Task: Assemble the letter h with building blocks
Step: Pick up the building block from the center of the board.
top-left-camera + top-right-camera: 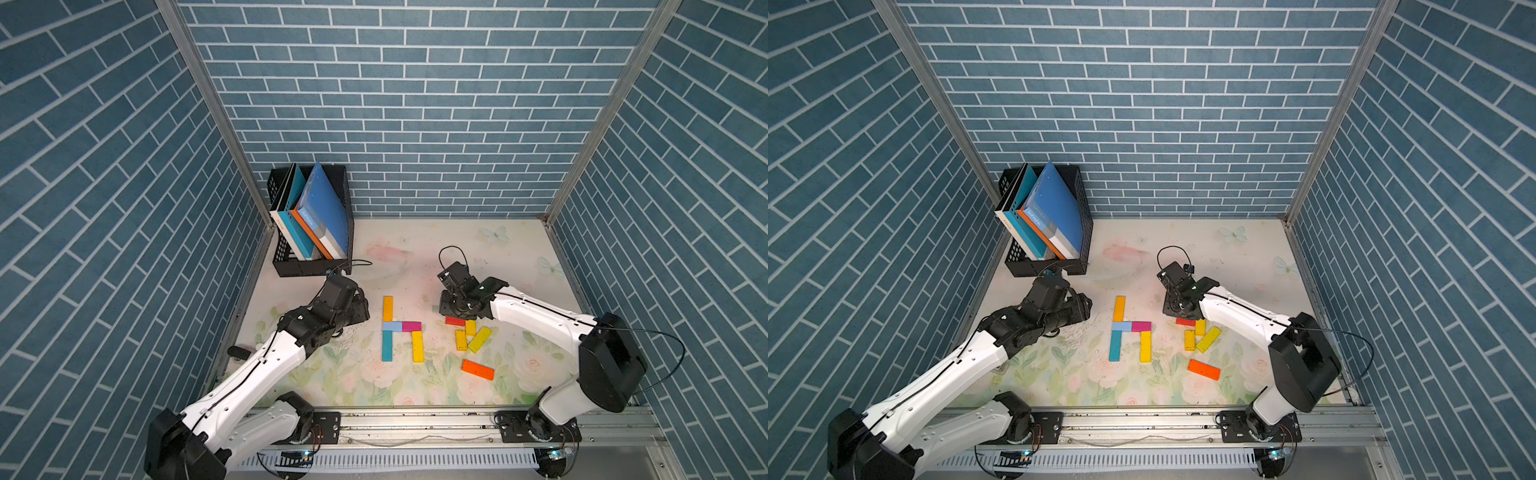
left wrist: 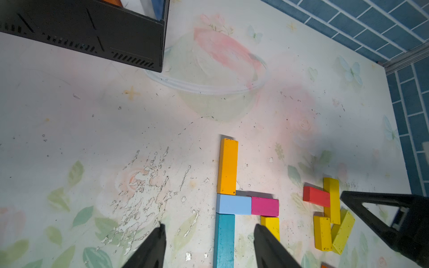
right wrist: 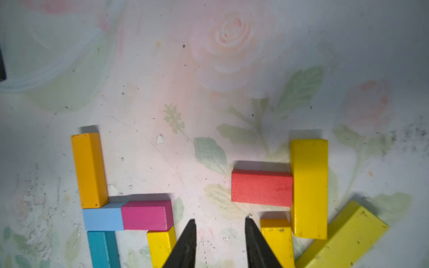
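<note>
1. The building blocks forming the h are lying flat mid-table. An amber long block [image 1: 387, 308] is butting a light blue short block [image 1: 392, 326], and a teal long block [image 1: 387, 347] is running on below it. A magenta short block [image 1: 412, 326] is making the arch, with a yellow leg block [image 1: 417, 346] hanging from it. The letter is looking complete, so the main risk is now disturbing it.
2. Nothing is locking these pieces together. Any sideways brush would be opening the joints or skewing the yellow leg, which is sitting nearest the right arm.
3. The spares are lying near the leg. A red block [image 3: 262, 188] is touching one of three yellow spares [image 3: 308, 188], and an orange block [image 1: 478, 370] is lying apart. A nudge to this cluster could be pushing a piece toward the letter.
4. The right gripper [image 3: 220, 219] is hovering between the magenta block and the red one, fingers slightly parted and holding nothing. Dropping or swinging from here, a fingertip could be clipping either block.
5. The left gripper [image 2: 209, 224] is hanging empty beside the stem, fingers spread. A low move toward the teal block would be shoving the stem out of line.
6. Further out, the black book crate [image 1: 311, 266] is standing at the back, near the left wrist. A careless retreat could be bumping it.
</note>
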Controlling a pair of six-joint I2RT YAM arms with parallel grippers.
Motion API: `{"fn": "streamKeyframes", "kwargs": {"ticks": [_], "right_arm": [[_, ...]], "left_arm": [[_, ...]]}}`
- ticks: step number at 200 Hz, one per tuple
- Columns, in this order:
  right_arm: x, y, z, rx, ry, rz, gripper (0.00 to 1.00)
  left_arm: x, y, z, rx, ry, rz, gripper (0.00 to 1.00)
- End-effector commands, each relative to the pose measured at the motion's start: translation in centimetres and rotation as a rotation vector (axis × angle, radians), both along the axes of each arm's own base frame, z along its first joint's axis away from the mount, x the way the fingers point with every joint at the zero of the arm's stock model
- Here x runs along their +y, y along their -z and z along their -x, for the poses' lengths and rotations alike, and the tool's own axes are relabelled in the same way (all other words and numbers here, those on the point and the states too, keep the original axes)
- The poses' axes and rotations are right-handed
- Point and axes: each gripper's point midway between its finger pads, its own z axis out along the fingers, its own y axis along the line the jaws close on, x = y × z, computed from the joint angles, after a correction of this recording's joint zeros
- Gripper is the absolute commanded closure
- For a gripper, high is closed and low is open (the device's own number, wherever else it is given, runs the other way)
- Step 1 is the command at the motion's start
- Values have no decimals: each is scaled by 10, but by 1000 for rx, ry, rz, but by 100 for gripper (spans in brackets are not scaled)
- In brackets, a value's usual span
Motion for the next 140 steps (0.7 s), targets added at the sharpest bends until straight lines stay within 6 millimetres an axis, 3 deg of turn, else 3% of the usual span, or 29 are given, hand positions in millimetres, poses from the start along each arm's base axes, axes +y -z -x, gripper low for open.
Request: {"fn": "streamKeyframes", "kwargs": {"ticks": [1, 43, 77, 110, 140], "right_arm": [[16, 21, -1, 32, -94, -29, 64], [6, 54, 4, 85, -87, 17, 65], [-32, 65, 9, 113, -10, 81, 65], [-69, 57, 15, 112, 56, 150, 65], [-83, 35, 15, 75, 85, 176, 64]], "left_arm": [[-1, 5, 0, 9, 10, 8, 35], [1, 13, 3, 24, 13, -6, 35], [0, 16, 2, 24, 15, -2, 35], [-2, 19, 1, 29, 20, -4, 35], [-2, 20, 1, 29, 20, -4, 35]]}}
